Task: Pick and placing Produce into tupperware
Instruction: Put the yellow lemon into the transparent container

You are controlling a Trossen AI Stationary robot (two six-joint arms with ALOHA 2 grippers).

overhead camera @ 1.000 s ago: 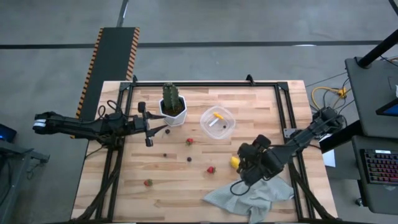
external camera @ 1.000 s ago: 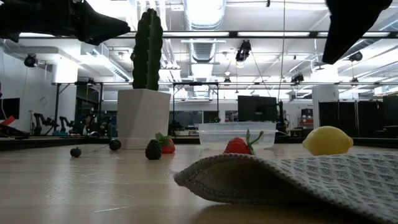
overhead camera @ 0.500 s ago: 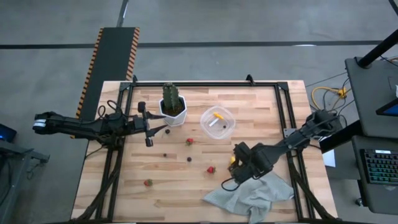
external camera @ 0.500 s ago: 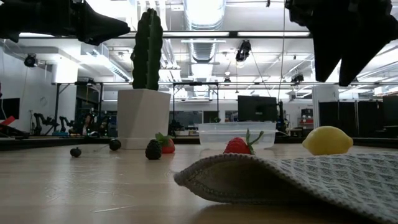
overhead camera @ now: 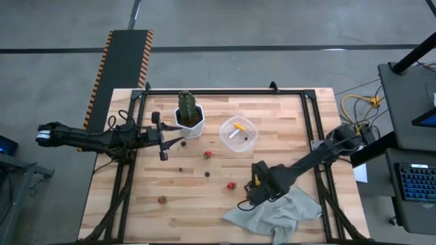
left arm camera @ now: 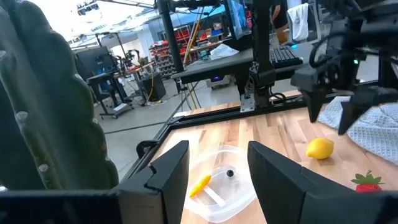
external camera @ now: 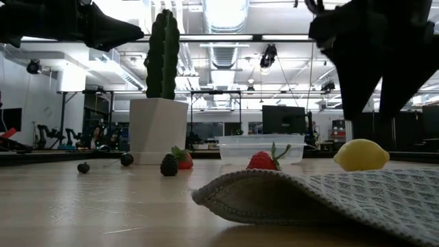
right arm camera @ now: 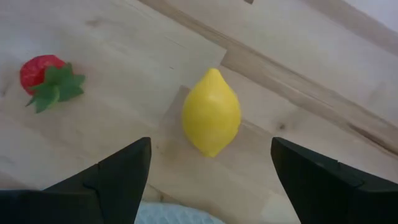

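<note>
Directly above the yellow lemon (right arm camera: 211,114) hangs the right tool (right arm camera: 208,168), its 2 fingers (right arm camera: 121,174) spread wide on either side of the fruit and holding nothing. In the high view that tool (overhead camera: 253,189) sits toward the near right part of the wooden tabletop (overhead camera: 170,184), at the edge of a grey cloth (overhead camera: 276,214) crumpled at the near side. From table height the lemon (external camera: 361,155) rests on the wood behind the cloth (external camera: 322,195), with the right tool's dark fingers (external camera: 357,82) above it, not touching it.

A red strawberry (overhead camera: 231,185) lies just left of the right tool; the wrist camera shows the same strawberry (right arm camera: 46,78) near the lemon but apart from it. A 2nd strawberry (overhead camera: 208,154) lies nearer the middle, and a 3rd (overhead camera: 162,199) sits toward the near left. 2 small dark berries (overhead camera: 180,170) lie between them.

The clear tupperware (overhead camera: 239,134) stands in the far middle, right of the white pot (overhead camera: 190,121) with its cactus (overhead camera: 187,103). Inside it lie a yellow piece (left arm camera: 200,185) and 1 dark berry (left arm camera: 229,173).

The left tool (overhead camera: 162,136) waits at the left, just beside the pot, fingers (left arm camera: 171,171) parted and empty.
</note>
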